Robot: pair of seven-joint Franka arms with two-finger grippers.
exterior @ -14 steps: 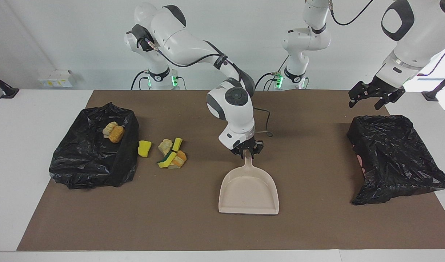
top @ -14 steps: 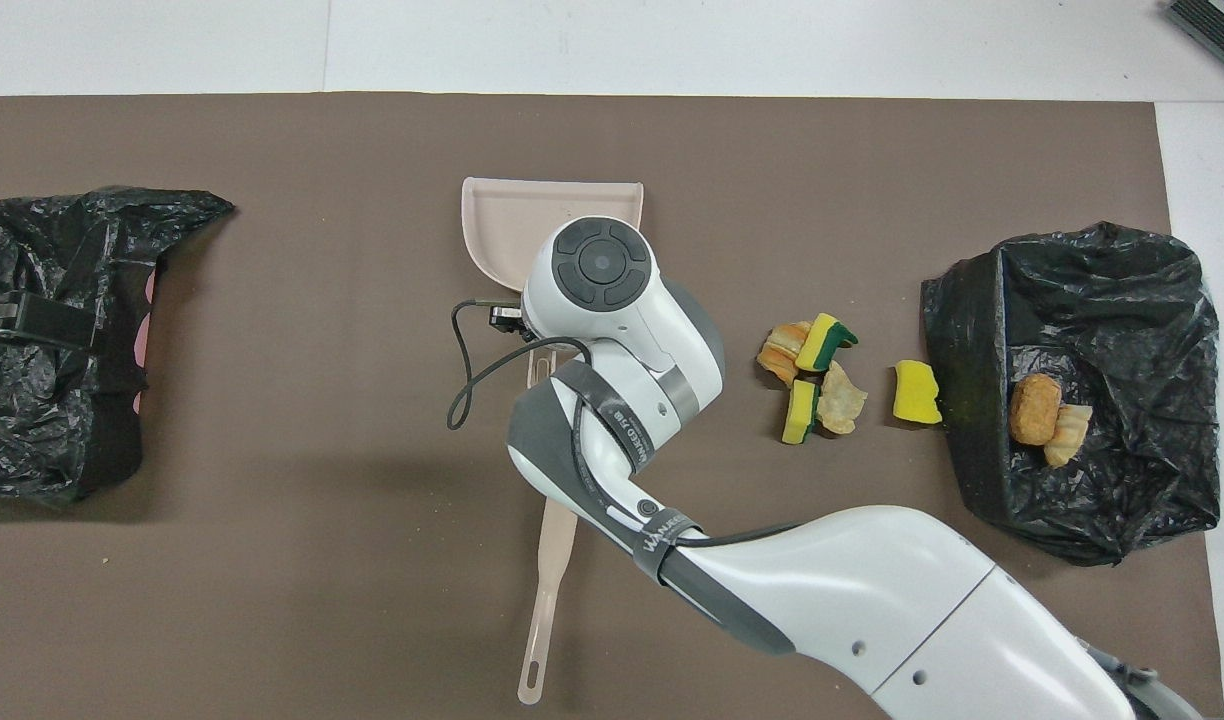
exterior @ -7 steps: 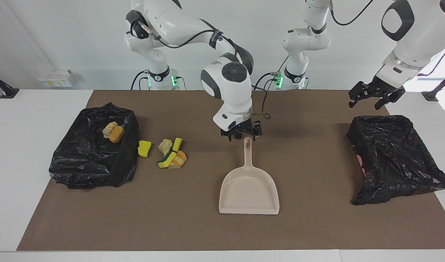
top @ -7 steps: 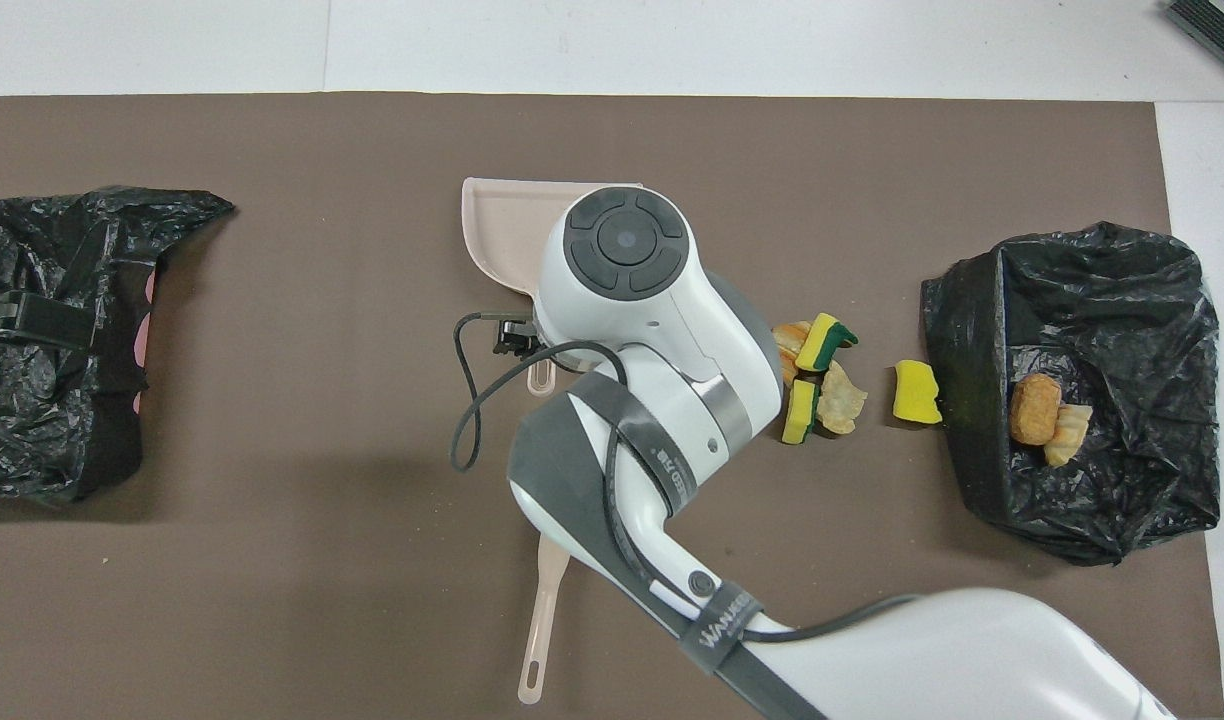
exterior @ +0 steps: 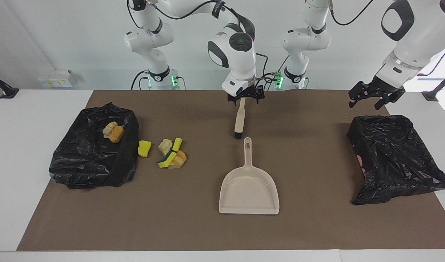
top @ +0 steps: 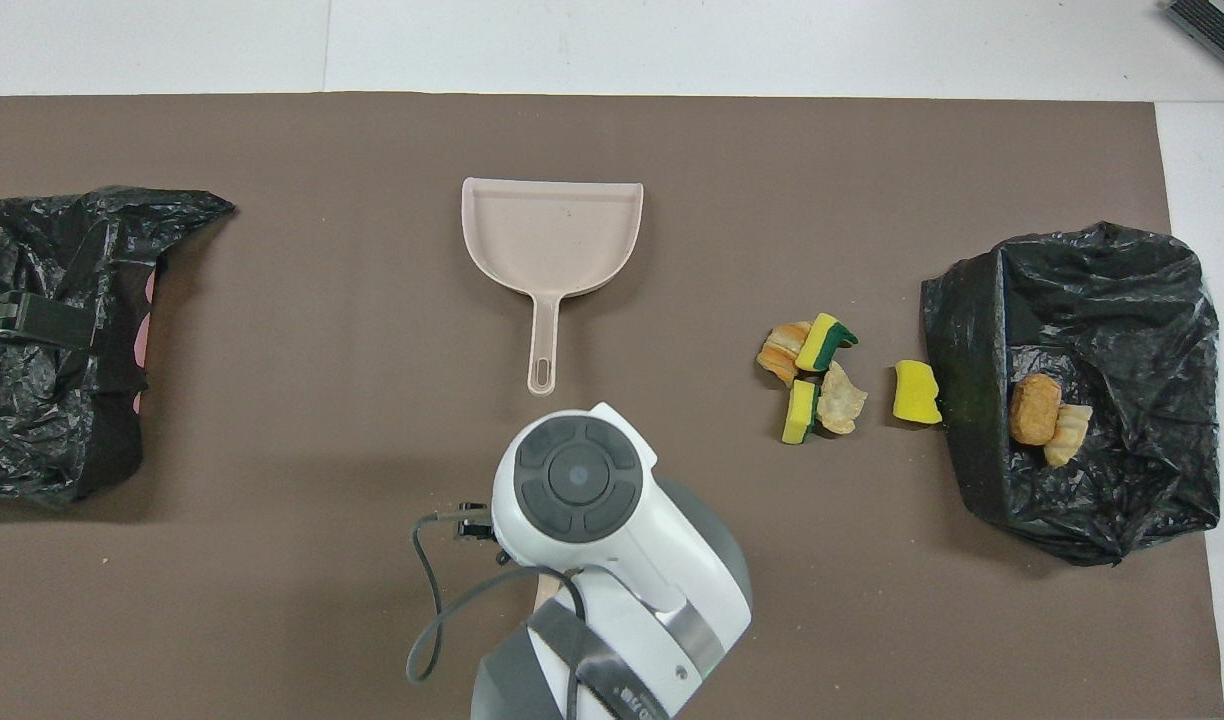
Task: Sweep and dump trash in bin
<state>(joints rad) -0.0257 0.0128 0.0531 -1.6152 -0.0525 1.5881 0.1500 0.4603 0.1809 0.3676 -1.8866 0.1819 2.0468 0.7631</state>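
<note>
1. Fingers of the right gripper (exterior: 245, 98) are spread wide and hold nothing. It hangs at the top middle of the facing view, over the handle end of the brush (exterior: 239, 122).
2. The left gripper (exterior: 375, 95) waits at the upper right of that view, above the edge of a black bag (exterior: 397, 160). Its fingers are spread too, and they hold nothing.
3. The brush lies flat on the brown mat (exterior: 317, 225), with its dark bristles pointing at the dustpan (exterior: 248, 189). The dustpan is empty and sits in the middle of the mat.
4. The trash is small, torn sponge bits in yellow, orange and tan, and some have green backs. A little pile (exterior: 171, 154) sits on the mat at the left of the facing view.
5. One yellow bit (exterior: 144, 148) lies alone, just beside the black bin (exterior: 93, 163).
6. Two bits (exterior: 113, 133), tan and orange, are already inside the bin.
7. The facing view shows the brush and both grippers. In the overhead view the right arm (top: 612, 520) covers nearly all of the brush and hides its own gripper.
</note>
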